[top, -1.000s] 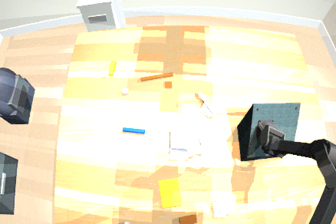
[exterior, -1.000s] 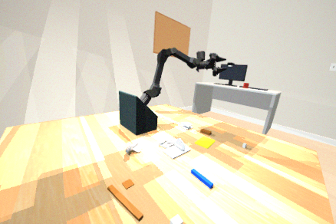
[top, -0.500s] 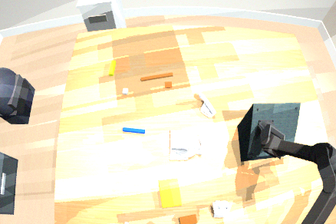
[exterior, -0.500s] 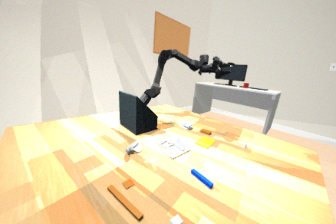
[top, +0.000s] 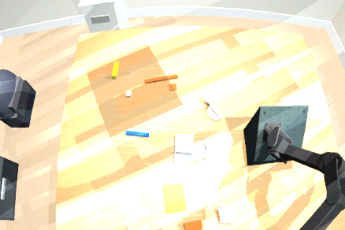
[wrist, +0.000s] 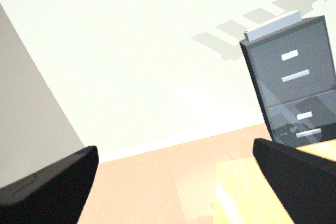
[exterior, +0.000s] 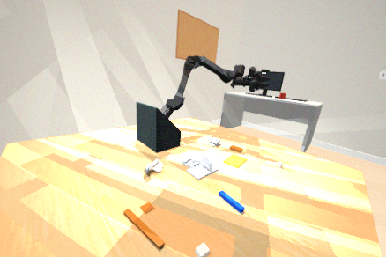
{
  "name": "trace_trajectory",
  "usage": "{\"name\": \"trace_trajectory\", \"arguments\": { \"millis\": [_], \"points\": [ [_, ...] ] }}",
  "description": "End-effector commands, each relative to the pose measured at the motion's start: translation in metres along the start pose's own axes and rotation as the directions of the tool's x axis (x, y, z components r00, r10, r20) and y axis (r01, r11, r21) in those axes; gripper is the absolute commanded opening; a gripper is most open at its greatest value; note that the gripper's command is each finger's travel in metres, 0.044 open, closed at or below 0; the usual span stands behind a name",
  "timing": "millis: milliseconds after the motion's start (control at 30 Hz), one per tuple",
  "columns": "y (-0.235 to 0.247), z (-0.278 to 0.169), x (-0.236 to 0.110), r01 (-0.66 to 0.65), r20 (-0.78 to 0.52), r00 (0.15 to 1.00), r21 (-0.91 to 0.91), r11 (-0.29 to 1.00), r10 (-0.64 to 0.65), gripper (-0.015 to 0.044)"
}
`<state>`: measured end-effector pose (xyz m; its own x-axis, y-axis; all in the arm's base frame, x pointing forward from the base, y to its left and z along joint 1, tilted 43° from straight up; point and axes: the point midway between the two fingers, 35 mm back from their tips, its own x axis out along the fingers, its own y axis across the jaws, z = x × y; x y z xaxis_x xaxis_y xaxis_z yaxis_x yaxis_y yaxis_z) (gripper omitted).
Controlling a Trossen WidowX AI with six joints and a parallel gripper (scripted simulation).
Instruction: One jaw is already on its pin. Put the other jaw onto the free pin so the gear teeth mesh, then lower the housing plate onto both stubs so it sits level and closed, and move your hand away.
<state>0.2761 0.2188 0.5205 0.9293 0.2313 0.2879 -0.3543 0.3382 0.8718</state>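
My gripper is open and empty. It is raised high at the arm's end in the exterior view, far above the parts, and out of frame in the top view. A white flat base lies mid-table with white parts on and beside it, one standing up. A white elongated part lies apart from it, and another white part lies on the other side. Glare hides the pins and teeth; I cannot tell which part is a jaw or the housing plate.
A dark wedge mount carries the arm. A blue bar, a yellow sheet, an orange bar and a white cube lie around. Dark drawers stand beyond the table.
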Motion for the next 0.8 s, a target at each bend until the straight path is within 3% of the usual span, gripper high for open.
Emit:
{"name": "trace_trajectory", "arguments": {
  "millis": [0,533,767],
  "points": [
    [-0.014,-0.005,0.009,0.026,-0.008,1.0,-0.089,0.996,-0.027,0.044],
    [-0.069,-0.003,0.039,0.125,-0.005,0.99,-0.414,0.902,-0.14,0.044],
    [-0.104,-0.01,0.054,0.158,-0.024,0.977,-0.585,0.795,-0.212,0.044]
  ]
}}
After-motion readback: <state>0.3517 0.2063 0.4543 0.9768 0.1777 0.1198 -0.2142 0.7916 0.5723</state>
